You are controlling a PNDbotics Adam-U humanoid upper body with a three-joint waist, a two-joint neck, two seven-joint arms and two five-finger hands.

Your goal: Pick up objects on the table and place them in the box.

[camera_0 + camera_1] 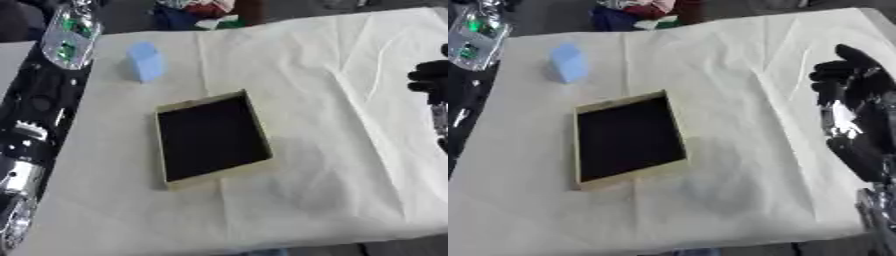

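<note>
A shallow box (pixel 212 137) with a tan rim and a dark inside lies in the middle of the cream cloth, and nothing shows in it. A light blue block (pixel 145 61) stands upright on the cloth at the far left, behind the box. My right hand (pixel 849 76), black, hovers over the right side of the cloth, well away from both; its fingers are relaxed and hold nothing. My left arm runs up the left edge, ending in a silver part with green lights (pixel 68 36) just left of the blue block. The left hand's shape is unclear.
The cream cloth (pixel 332 100) covers the table, wrinkled, with its front edge near the bottom of the view. Coloured items (pixel 203 14) lie beyond the far edge. My right forearm (pixel 864 150) hangs over the cloth's right side.
</note>
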